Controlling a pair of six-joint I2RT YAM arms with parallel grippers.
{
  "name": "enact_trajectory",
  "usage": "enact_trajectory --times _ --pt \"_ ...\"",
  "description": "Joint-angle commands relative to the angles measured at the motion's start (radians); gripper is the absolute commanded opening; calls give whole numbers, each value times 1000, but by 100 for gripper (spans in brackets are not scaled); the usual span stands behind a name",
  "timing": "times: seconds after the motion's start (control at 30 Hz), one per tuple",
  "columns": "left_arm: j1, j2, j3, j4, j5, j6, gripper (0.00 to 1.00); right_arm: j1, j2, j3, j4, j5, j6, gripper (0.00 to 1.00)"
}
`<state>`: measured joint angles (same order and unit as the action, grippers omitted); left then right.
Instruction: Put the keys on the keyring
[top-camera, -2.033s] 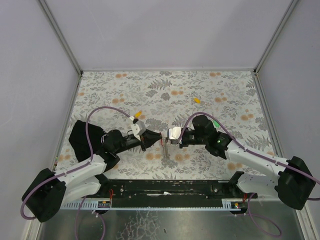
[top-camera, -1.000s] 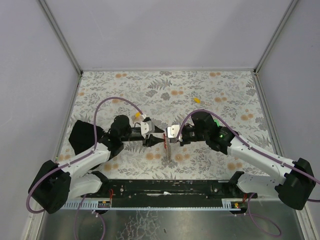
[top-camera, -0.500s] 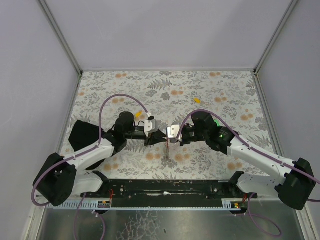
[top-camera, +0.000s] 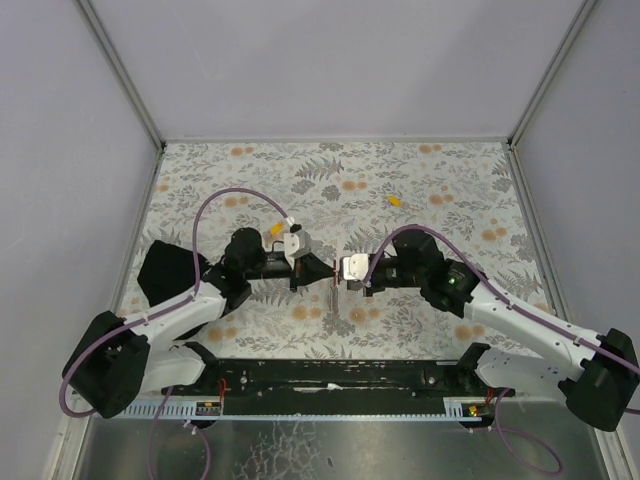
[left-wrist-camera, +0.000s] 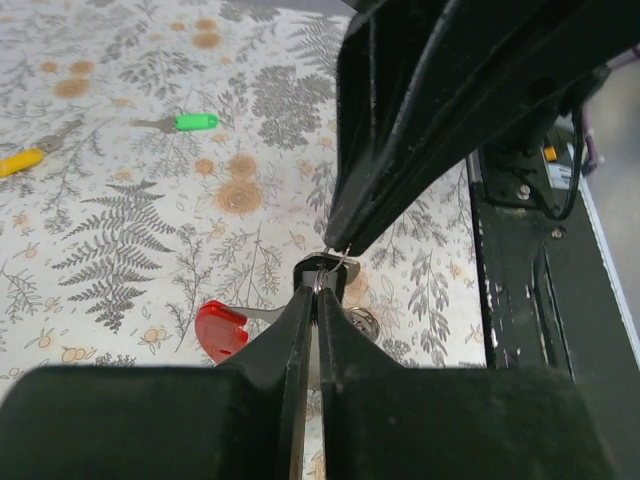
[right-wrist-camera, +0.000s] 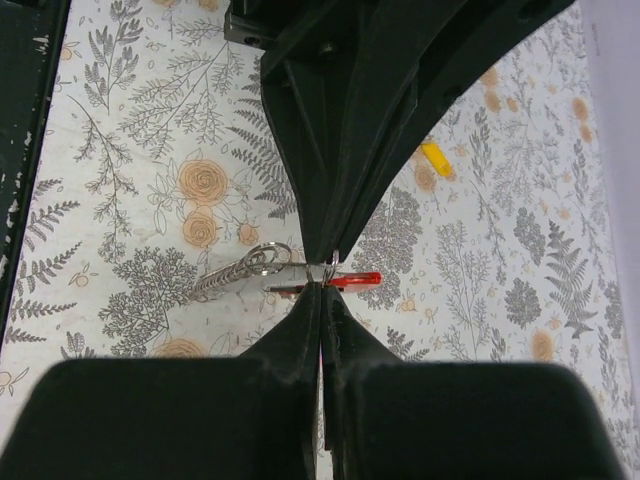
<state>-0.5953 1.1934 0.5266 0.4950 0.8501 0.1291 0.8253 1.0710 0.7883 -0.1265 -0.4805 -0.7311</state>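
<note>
Evidently the keyring (left-wrist-camera: 328, 268) is clamped by the left end effector (left-wrist-camera: 316, 292) and right end effector (right-wrist-camera: 322, 290) above the surface (left-wrist-camera: 120, 250); a red-headed key (left-wrist-camera: 220, 330) seems attached, the green key (left-wrist-camera: 195, 122) and yellow key (left-wrist-camera: 20, 160) left unthreaded.

Keyring (right-wrist-camera: 358, 280): a short run of silver links and rings. Its thin wire loop is pinched where the closed tips of the left gripper (left-wrist-camera: 318, 290) and the right gripper (right-wrist-camera: 322, 290) meet. Yellow-headed key (top-camera: 395, 200): flat on the table, well apart, far side. Green-headed key (left-wrist-camera: 195, 122): flat, separate from the yellow one.
</note>
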Motion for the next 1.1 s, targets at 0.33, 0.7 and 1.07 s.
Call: enact_trajectory --times 0.33,0.7,1.07 --pt "-50 -72 -174 435 -416 -431 0 33 -20 -156 249 31 121 0" --pt "-115 -18 -297 755 -644 -611 0 58 33 -171 356 61 131 0" --pt "-112 -145 -315 547 -574 -378 26 57 -3 -62 184 121 18 0"
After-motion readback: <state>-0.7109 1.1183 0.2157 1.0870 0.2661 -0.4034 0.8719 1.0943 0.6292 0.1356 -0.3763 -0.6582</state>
